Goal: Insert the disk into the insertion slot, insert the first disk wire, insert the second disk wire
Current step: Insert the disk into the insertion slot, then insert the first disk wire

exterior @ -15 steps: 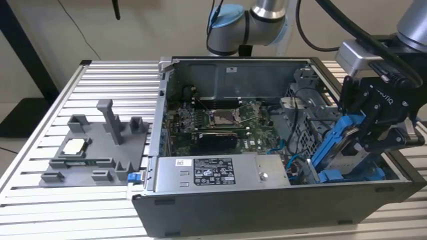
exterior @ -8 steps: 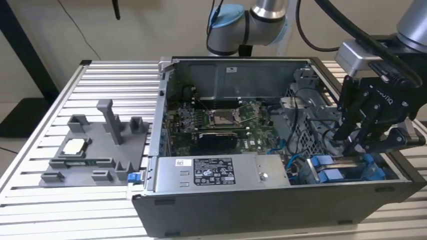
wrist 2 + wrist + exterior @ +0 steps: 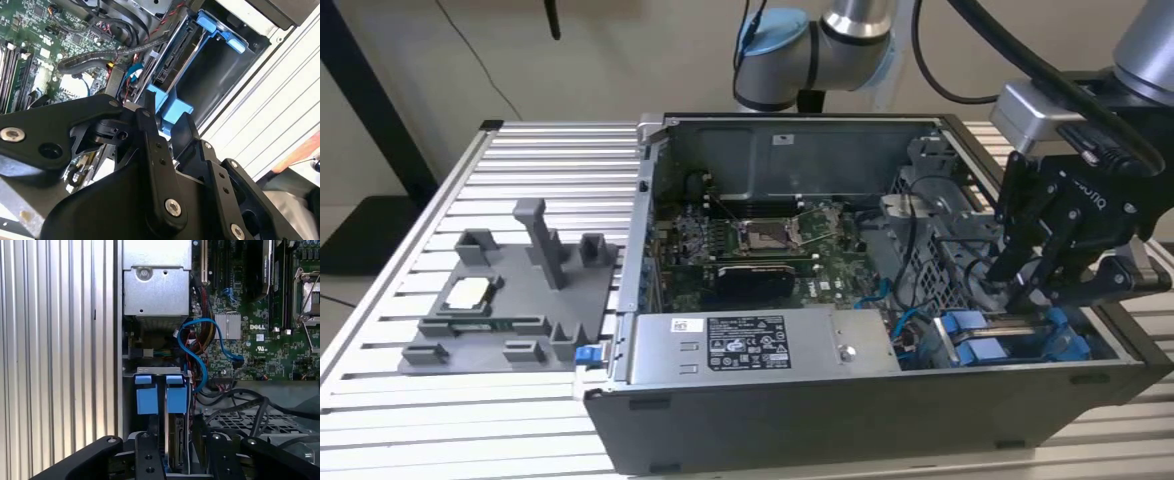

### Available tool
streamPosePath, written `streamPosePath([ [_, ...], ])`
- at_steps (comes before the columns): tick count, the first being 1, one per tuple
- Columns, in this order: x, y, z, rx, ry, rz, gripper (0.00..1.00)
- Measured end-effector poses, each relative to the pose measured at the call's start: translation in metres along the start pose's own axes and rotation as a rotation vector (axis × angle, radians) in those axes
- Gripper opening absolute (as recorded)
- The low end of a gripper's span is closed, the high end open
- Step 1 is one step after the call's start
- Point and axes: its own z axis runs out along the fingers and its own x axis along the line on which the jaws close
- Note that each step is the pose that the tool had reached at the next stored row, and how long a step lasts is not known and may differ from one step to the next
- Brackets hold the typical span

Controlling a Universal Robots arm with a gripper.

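Beneath the pincer [image 3: 1038, 292], the disk [image 3: 177, 440]

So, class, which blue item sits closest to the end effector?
The blue carrier frame beneath the end effector; the blue cable and case clip lie farther.

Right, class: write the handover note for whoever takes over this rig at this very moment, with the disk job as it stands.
Gripper: down inside the open computer case, at its corner on the exterior view's right, right at the disk. Its grip cannot be judged.
Disk: on edge in its blue carrier, in the insertion slot. Whether it is fully home is unclear.
Done: disk at least partly in.
Left: both wires. In the second wrist view the disk's connector edge looks bare. In the first wrist view a blue cable loops beside the slot.
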Motion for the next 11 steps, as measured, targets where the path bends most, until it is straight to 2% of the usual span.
streamPosePath([
  [7, 0.0000, 0.0000, 0.0003, 0.0001, 0.0059, 0.000, 0.40],
  [11, 0.0000, 0.0000, 0.0004, 0.0001, 0.0068, 0.000, 0.40],
])
